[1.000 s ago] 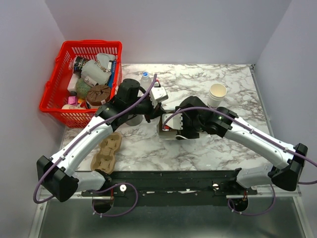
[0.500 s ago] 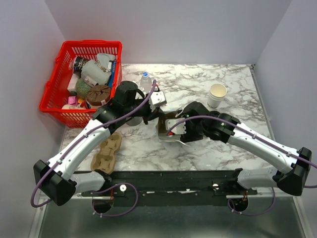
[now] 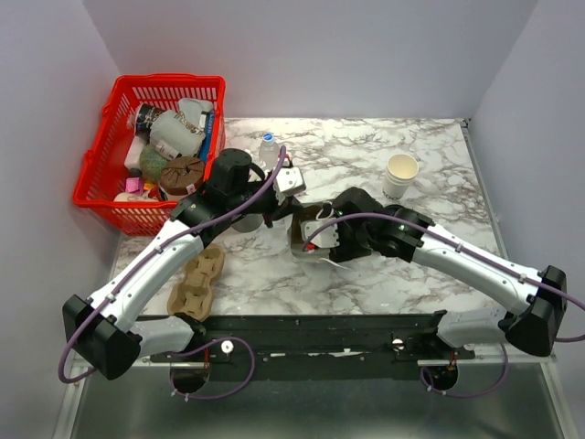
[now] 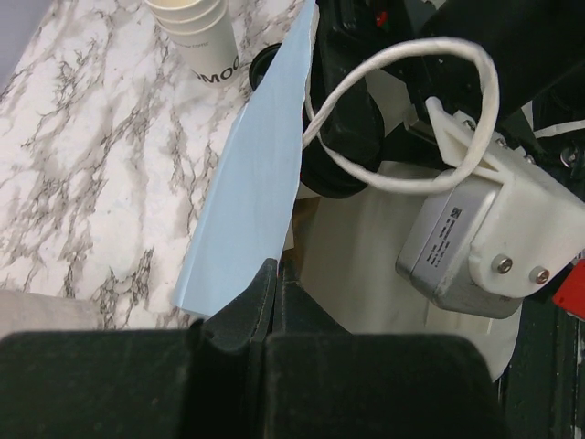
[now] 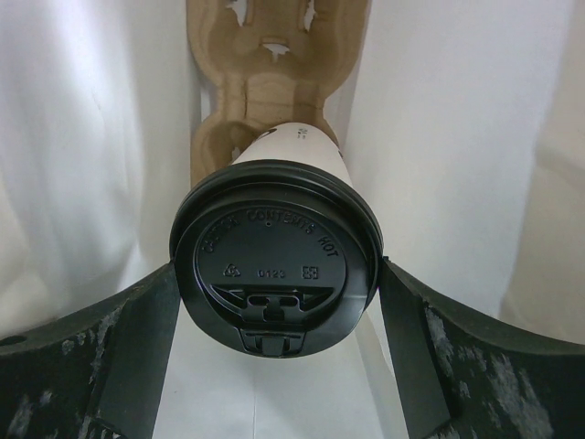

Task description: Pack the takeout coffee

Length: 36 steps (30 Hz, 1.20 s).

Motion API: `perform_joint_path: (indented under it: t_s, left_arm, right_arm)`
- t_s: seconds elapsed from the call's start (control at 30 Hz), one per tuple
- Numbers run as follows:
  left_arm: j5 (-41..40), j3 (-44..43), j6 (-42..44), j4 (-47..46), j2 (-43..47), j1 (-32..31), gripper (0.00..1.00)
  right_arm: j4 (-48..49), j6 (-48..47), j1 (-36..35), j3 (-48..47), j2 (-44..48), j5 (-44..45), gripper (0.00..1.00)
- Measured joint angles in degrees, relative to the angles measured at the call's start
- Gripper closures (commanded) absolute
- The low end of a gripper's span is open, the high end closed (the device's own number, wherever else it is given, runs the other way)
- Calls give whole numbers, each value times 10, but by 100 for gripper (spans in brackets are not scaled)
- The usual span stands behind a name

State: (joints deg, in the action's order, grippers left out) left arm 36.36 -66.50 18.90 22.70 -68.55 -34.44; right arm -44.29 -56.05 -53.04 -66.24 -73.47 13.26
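Note:
A cream-white coffee cup (image 5: 294,142) with a black lid (image 5: 274,261) stands in a brown cardboard carrier (image 5: 265,73) inside a white paper bag (image 5: 457,137). My right gripper (image 5: 276,293) reaches into the bag, its fingers against both sides of the lid. In the top view the bag (image 3: 300,245) lies mid-table, with my right gripper (image 3: 320,238) in its mouth. My left gripper (image 4: 274,274) is shut on the bag's upper edge (image 4: 251,174) and holds it up; in the top view it (image 3: 291,199) is at the bag's far side.
A stack of lidless cream cups (image 3: 400,174) stands at the back right and shows in the left wrist view (image 4: 196,37). A second cardboard carrier (image 3: 196,279) lies at the front left. A red basket (image 3: 96,174) of clutter and a water bottle (image 3: 268,146) are at the back left.
My right arm has shifted a little and pushed the cup further into the bag. My left gripper has kept its hold on the bag edge, barely moving.

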Motion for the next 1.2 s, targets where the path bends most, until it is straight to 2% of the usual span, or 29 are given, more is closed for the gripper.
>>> perform_joint_path:
  t_s: [0.77,1.2]
  left_arm:
    - [21,4,0,-13,-5,14,100]
    - [30,4,0,-13,-7,17,100]
  right_arm:
    - [28,-15,63,27,-21,-32,99]
    - [61,-35,74,50,-26,-54,99]
